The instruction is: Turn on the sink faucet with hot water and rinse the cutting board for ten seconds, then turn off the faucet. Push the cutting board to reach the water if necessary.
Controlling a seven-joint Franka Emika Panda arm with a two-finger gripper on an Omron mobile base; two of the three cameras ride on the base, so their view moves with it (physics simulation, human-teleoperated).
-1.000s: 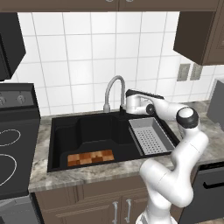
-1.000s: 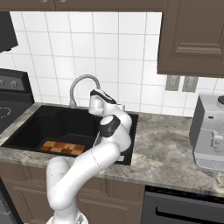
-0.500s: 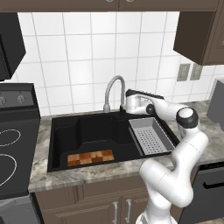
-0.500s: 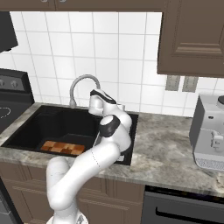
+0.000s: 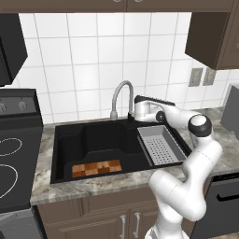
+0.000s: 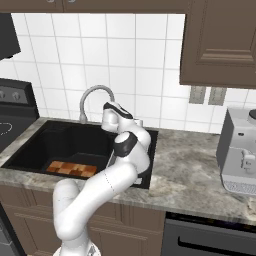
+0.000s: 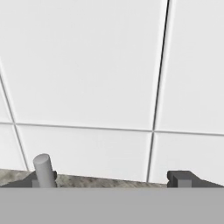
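Note:
The black sink [image 5: 63, 140] holds the checkered wooden cutting board [image 5: 96, 168] flat on its front floor, also seen from the right [image 6: 70, 168]. The grey gooseneck faucet [image 5: 120, 93] arches over the back rim, and no water comes from its spout. My gripper [image 5: 131, 117] is low behind the basin, just right of the faucet's base and facing the tiled wall. In the hand view the gripper [image 7: 109, 180] is open, and a short grey cylinder [image 7: 43, 169] stands just inside the left fingertip [image 7: 33, 179]. Nothing is held.
A grey perforated tray [image 5: 161, 144] sits in the sink's right part, under my forearm. A stove top [image 5: 14, 158] lies to the left. A grey appliance [image 6: 242, 155] stands on the counter at the right. Dark wall cabinets [image 6: 220, 40] hang above.

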